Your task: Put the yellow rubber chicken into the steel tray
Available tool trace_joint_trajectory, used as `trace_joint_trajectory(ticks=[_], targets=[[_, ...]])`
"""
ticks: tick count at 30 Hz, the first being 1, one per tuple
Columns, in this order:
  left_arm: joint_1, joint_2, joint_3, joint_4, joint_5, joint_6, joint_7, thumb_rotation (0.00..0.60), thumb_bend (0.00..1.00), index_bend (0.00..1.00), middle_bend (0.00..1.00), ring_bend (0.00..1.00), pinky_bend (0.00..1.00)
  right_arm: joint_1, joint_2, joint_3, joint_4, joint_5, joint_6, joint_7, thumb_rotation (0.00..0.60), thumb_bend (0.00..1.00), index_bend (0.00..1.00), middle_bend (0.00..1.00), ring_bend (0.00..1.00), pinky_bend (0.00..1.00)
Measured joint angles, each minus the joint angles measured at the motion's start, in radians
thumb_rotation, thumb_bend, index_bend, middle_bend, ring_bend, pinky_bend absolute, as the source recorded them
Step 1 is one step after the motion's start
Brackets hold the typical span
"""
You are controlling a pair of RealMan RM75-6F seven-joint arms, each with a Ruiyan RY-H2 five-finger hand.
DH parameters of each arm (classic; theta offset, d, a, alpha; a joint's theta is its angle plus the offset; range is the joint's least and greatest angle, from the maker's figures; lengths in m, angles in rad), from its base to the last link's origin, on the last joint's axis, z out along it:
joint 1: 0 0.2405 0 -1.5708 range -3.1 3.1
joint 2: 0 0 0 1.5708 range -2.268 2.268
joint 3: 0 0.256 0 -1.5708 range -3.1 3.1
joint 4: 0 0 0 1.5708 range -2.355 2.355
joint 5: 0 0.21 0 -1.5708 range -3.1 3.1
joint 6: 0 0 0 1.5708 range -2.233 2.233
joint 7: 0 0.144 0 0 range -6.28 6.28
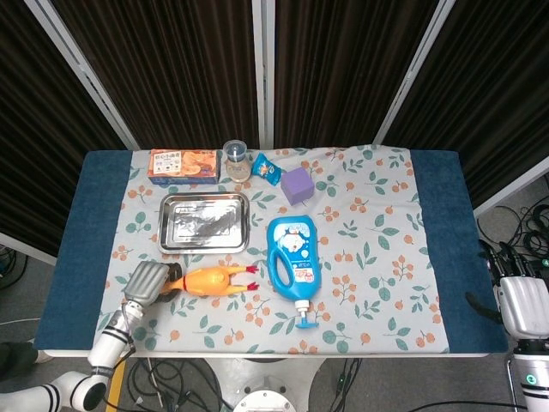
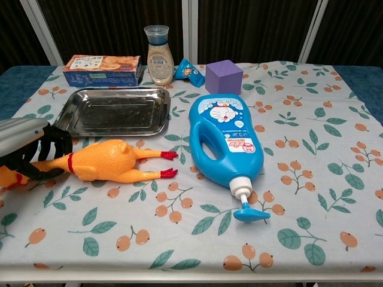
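Left hand [image 2: 27,149], dark fingers curled around neck of yellow rubber chicken [image 2: 111,167] (bumpy, dimpled), lying just before rectangular steel tray [image 2: 78,127]. Blue Doraemon-printed pump bottle [image 2: 226,140] beside. Right hand [image 1: 523,302]: off table, grasp indiscernible.

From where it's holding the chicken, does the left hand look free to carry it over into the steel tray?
Probably yes. The left hand grips the yellow rubber chicken by the neck, and the steel tray lies just behind it, empty, with nothing standing between them.
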Motion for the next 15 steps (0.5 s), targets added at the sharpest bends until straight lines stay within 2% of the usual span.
trace_joint_trajectory(ticks=[7, 15], targets=[[0.002, 0.035, 0.018, 0.031, 0.108, 0.073, -0.245, 0.600, 0.73, 0.77, 0.86, 0.80, 0.92, 0.015, 0.030, 0.002, -0.023, -0.029, -0.007, 0.063, 0.600, 0.16, 0.10, 0.28, 0.09, 0.20], [-0.036, 0.186, 0.013, -0.069, 0.181, 0.097, -0.537, 0.600, 0.75, 0.77, 0.87, 0.81, 0.93, 0.073, 0.078, 0.019, -0.070, -0.129, -0.006, 0.125, 0.600, 0.15, 0.11, 0.28, 0.09, 0.21]])
